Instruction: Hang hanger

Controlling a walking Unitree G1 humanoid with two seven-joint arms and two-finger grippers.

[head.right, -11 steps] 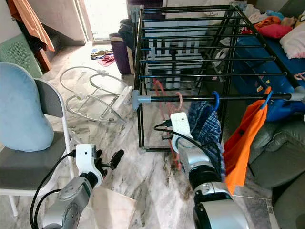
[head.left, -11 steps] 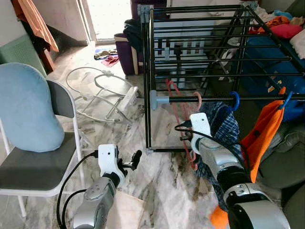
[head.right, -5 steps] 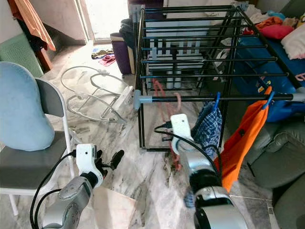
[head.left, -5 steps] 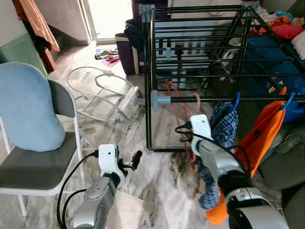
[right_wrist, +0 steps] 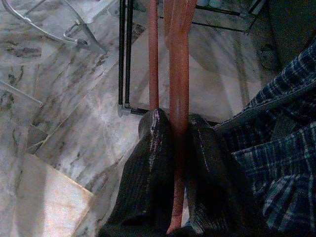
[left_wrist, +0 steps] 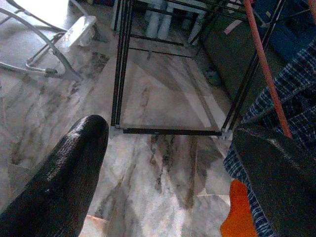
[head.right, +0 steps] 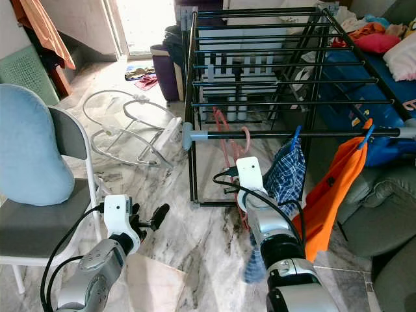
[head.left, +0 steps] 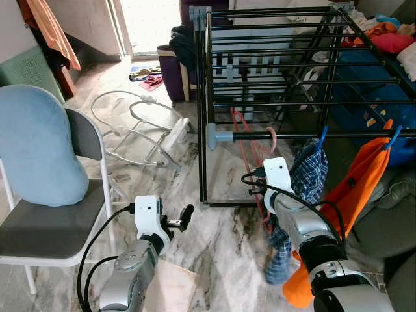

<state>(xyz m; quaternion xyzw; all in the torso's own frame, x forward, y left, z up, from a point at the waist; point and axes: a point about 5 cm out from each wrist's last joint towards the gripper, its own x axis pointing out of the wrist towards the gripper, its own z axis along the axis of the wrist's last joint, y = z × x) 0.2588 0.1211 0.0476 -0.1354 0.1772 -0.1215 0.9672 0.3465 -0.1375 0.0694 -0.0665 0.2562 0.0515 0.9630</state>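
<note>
A pink-red hanger (head.left: pixel 247 148) hangs by its hook over the front rail (head.left: pixel 351 135) of the black drying rack (head.left: pixel 273 58). My right gripper (right_wrist: pixel 177 118) reaches up under the rail and is shut on the hanger's lower bar (right_wrist: pixel 178 74). Both black fingers (right_wrist: pixel 154 148) press against it. Just right of it, blue plaid cloth (head.left: pixel 307 177) hangs from a blue hanger (head.left: pixel 322 135). My left gripper (head.left: pixel 184 215) is low over the marble floor, left of the rack. It is open, and nothing lies between its fingers (left_wrist: pixel 74 163).
An orange garment (head.left: pixel 361 185) hangs at the rail's right end, above a grey sofa (head.left: pixel 390 224). A folding chair with a blue cushion (head.left: pixel 39 146) stands at the left. A white wire frame (head.left: pixel 140 127) lies on the floor behind it. A pale board (head.left: pixel 174 287) lies by my left arm.
My right gripper has moved slightly right with the hanger, which now hangs straighter from the rail. The plaid cloth has dropped lower. The left arm has not moved.
</note>
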